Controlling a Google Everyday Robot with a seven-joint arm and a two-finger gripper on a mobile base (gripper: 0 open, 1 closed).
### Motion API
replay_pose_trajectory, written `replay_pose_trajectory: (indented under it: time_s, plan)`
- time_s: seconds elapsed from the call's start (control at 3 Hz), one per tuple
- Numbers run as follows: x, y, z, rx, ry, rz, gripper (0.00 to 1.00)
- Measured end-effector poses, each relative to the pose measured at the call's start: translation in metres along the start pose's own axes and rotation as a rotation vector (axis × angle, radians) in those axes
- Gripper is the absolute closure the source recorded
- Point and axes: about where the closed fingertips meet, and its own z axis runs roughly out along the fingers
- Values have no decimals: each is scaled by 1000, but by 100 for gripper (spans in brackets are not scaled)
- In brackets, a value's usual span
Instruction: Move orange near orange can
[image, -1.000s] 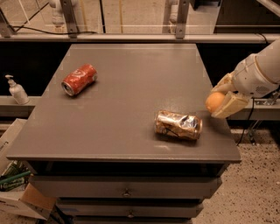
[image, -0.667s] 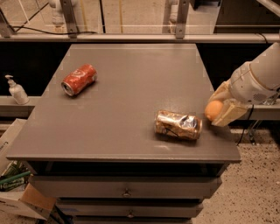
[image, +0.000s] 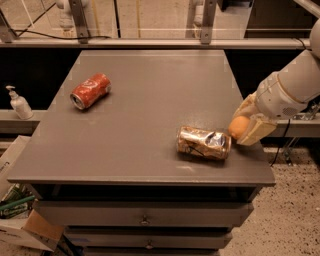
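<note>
Red can (image: 90, 90) lies far left on the counter (image: 150, 100), well apart. The orange can (image: 204, 143) lies on its side, long axis running left-right. Its right end is just beside the orange (image: 237, 127). The pincer (image: 245, 124) grips the orange at the counter's right edge. Judgement: only release remains.

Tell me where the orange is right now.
The orange is gripped in the hand at the right edge of the table, low over its surface, just right of the dented orange can lying near the front.
</note>
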Motion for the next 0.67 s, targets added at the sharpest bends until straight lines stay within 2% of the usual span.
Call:
replay_pose_trajectory:
  time_s: [0.33, 0.67]
  plan:
    - [-2, 16, 11, -48, 6, -18, 100]
    - [-3, 26, 14, -75, 9, -26, 100]
